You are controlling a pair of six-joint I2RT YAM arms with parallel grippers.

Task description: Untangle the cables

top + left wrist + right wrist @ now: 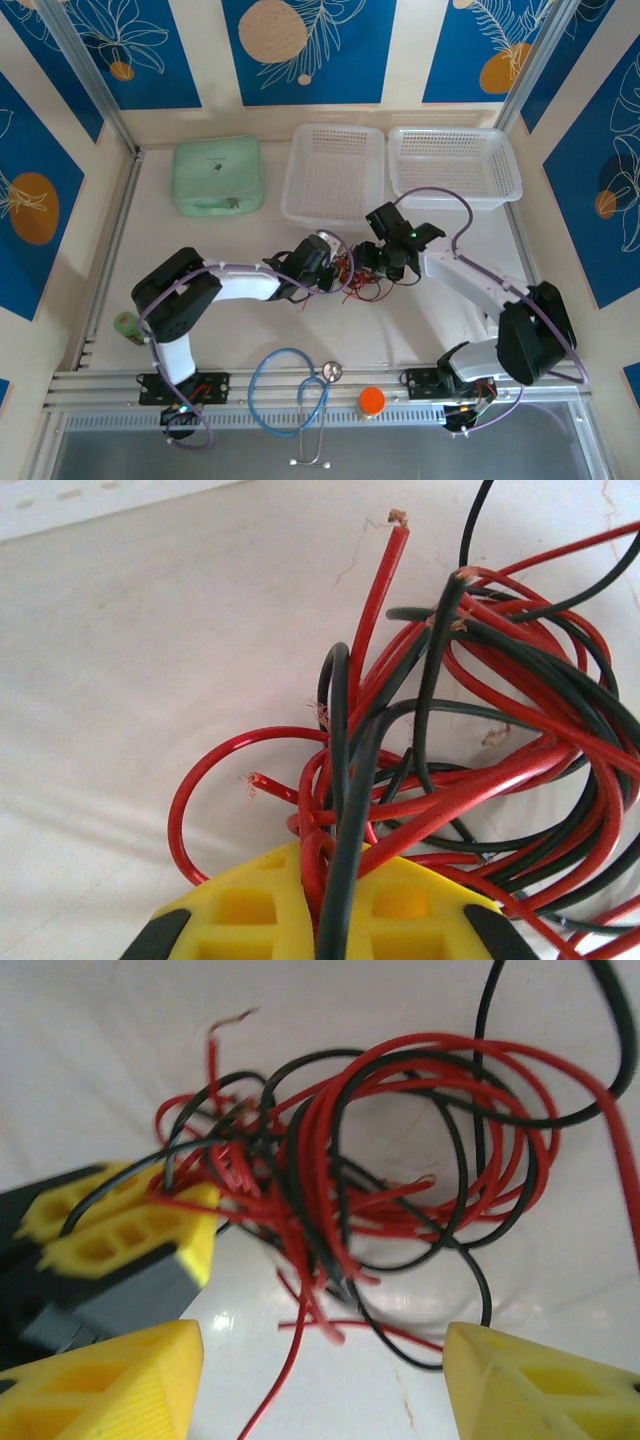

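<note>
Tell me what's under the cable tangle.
White table shows through loops of the cables; nothing else is visible there. Beneath the dense knot at the left claw, the surface is covered.

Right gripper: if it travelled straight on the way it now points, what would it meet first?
Probably the cables, tangled just ahead between its open fingers; depth is hard to judge.

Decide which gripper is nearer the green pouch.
Left. The left gripper is at the cables, right of and in front of the green pouch; the right gripper is farther right, across the cables.
</note>
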